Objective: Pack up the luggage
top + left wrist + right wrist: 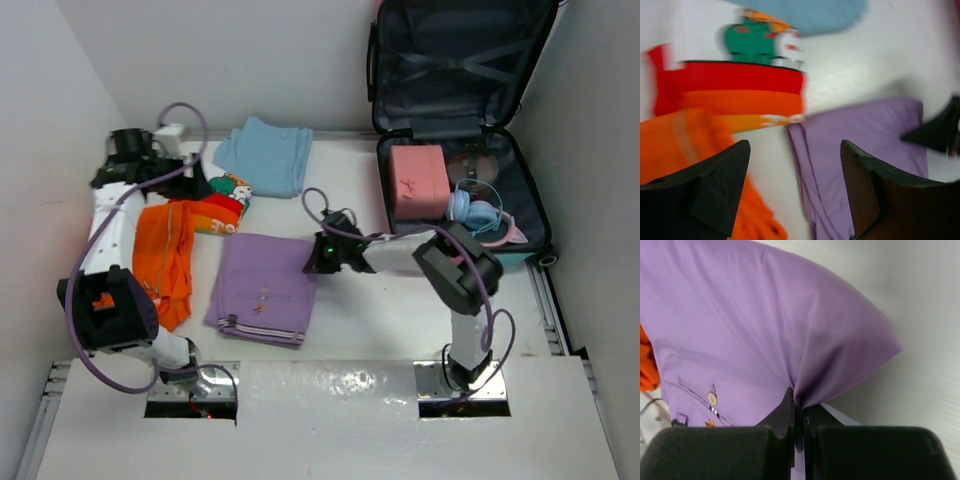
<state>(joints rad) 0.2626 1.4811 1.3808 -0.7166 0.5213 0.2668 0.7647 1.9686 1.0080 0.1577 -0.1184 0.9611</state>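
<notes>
The luggage (455,70) sits open at the far right of the counter (360,330), lid up vs. the wall, bottom half flat. In it are a small pink case (417,182) & blue headphones (482,214). From the right gripper (800,405) the luggage lies to the right & a bit farther back, so the right arm is the nearer one. That gripper is pressed together, pinching the right edge of the purple cloth (740,315). The cloth's long side runs near to far. The left gripper (795,180) is spread, holds nothing, near the orange cloth (680,140), well apart from the luggage. Next move prob. needs a lift & a swing right.
</notes>
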